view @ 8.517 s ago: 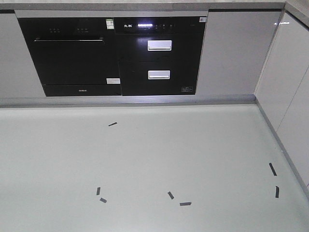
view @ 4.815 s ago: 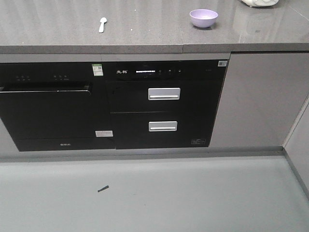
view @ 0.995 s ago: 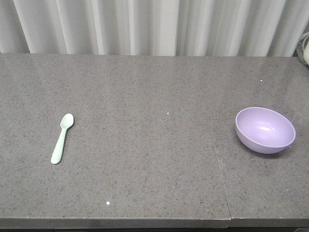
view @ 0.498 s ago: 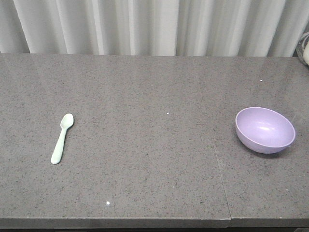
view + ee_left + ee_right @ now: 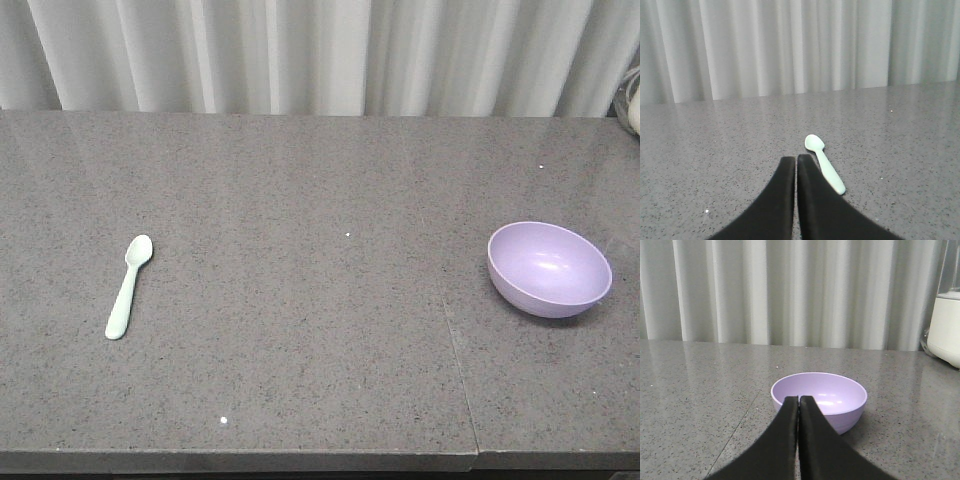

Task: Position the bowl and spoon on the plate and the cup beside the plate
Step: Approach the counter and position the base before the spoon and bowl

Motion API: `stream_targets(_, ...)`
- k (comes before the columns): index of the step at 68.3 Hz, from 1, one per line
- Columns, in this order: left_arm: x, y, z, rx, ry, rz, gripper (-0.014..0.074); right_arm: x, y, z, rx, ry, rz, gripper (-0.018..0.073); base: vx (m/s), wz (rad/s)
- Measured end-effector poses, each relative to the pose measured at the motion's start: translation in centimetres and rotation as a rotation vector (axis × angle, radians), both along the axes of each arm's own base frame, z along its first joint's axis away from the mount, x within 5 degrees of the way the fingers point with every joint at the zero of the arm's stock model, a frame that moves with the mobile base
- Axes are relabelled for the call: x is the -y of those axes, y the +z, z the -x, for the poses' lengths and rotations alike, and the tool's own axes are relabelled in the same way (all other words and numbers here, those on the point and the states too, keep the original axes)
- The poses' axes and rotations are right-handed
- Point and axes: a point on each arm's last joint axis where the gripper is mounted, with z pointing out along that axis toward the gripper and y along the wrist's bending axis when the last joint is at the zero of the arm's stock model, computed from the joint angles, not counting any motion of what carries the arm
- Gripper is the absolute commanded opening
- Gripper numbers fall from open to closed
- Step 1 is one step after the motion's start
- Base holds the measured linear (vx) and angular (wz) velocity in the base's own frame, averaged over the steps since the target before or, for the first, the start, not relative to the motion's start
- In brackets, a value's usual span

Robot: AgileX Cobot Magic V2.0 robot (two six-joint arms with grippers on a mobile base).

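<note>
I see nothing done yet; spoon [image 5: 129, 287] on counter [image 5: 320, 170], left side; bowl [image 5: 549, 268] well apart, right side; no plate or cup in sight; left gripper [image 5: 796, 161], right gripper [image 5: 798, 400] both pinched together, holding nothing; all steps left.

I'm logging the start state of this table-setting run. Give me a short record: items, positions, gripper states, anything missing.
surface: grey speckled counter, pale curtain behind
spoon: flat on the counter, left part, scoop end toward the curtain
bowl: right part, opening up, empty, well apart from the spoon
plate: not in view
cup: not in view
left gripper: shut, empty, near the spoon
right gripper: shut, empty, facing the bowl
other: white appliance at far right
</note>
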Motion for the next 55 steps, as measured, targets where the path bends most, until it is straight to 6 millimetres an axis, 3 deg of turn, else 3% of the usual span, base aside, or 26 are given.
stream_targets(36, 0.0, 0.3, 0.0, 0.002, -0.003, 0.038, -0.0006, 0.0, 0.4, 0.0, 0.046, 0.002, -0.014, -0.0011, 0.0, 0.0)
stream_targets(44, 0.0, 2.6, 0.5, 0.023, -0.01, 0.099, -0.0006, 0.0, 1.9, 0.3, 0.025, 0.003, -0.04, -0.0011, 0.0, 0.0)
stream_targets(55, 0.0, 7.8, 1.0, 0.019, -0.015, 0.11, -0.0006, 0.1, 7.1, 1.0, 0.011, 0.003, -0.039, -0.0011, 0.0, 0.0)
